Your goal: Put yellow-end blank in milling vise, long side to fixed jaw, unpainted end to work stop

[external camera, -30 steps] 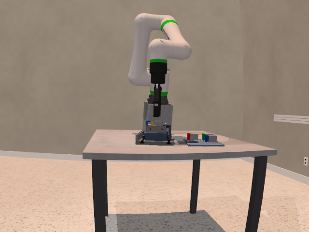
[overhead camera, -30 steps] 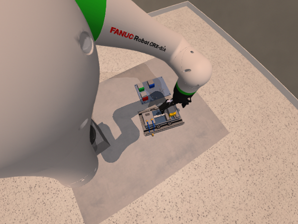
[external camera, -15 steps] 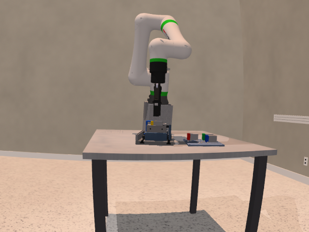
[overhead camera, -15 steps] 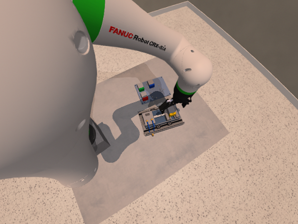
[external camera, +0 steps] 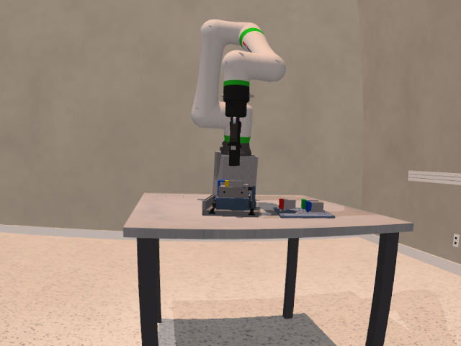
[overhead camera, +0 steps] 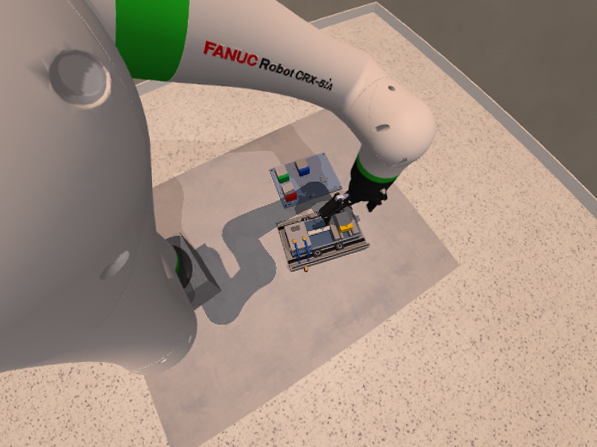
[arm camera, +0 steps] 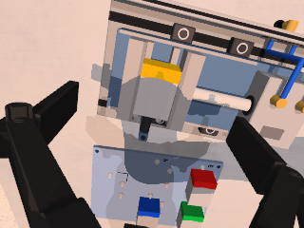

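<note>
The blank with the yellow end (arm camera: 161, 71) (overhead camera: 345, 227) (external camera: 226, 182) lies in the milling vise (overhead camera: 310, 259) (external camera: 233, 202) between the jaws. Its yellow end points away from the plate. Its grey unpainted end faces the short dark work stop (arm camera: 143, 129). The jaw block with blue hoses (arm camera: 273, 111) (overhead camera: 296, 238) stands apart from it, with a white rod between them. My gripper (arm camera: 157, 113) (overhead camera: 334, 206) (external camera: 233, 160) is wide open and empty. It hangs above the blank without touching it.
The blue-grey plate (overhead camera: 321, 168) (external camera: 322, 215) (arm camera: 109, 166) lies beside the vise. On it stand a red-ended blank (overhead camera: 290, 195) (external camera: 281, 203) (arm camera: 203, 179), a green-ended blank (overhead camera: 283, 177) (external camera: 303, 203) (arm camera: 192, 212) and a blue-ended blank (overhead camera: 303, 170) (external camera: 308, 205) (arm camera: 148, 207).
</note>
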`<state>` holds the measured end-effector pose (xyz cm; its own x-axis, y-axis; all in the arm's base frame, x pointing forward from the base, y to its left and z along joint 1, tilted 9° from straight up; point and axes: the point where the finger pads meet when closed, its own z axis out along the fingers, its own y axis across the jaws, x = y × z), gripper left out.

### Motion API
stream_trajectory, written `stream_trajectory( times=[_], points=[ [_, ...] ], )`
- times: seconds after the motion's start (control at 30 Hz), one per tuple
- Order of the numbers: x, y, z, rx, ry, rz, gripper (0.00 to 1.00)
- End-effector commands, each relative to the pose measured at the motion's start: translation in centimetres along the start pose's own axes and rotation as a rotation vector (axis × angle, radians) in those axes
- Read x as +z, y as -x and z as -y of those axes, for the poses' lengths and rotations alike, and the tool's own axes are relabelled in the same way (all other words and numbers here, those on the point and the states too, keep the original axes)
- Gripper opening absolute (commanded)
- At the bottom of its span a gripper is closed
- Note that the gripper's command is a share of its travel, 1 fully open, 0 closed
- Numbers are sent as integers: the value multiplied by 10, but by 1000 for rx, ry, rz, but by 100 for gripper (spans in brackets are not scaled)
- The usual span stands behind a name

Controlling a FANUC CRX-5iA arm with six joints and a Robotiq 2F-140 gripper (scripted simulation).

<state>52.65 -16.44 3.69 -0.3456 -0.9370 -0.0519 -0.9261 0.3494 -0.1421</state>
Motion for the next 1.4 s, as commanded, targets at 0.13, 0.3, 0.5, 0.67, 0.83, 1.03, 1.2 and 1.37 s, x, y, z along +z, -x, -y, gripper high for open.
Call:
stream_trajectory(
  times=[0.13, 0.3, 0.5, 0.67, 0.83, 1.03, 1.2, 1.37],
  points=[
    [-33, 0, 1, 0, -1, 0, 100],
    [-38, 0, 1, 0, -2, 0, 100],
    [-55, 0, 1, 0, -2, 0, 100],
    [-70, 0, 0, 0, -1, 0, 100],
    [-72, 0, 1, 0, -2, 0, 100],
    [-70, 0, 1, 0, -2, 0, 100],
    [-69, 0, 0, 0, -1, 0, 100],
    [-68, 0, 0, 0, -1, 0, 100]
  ],
)
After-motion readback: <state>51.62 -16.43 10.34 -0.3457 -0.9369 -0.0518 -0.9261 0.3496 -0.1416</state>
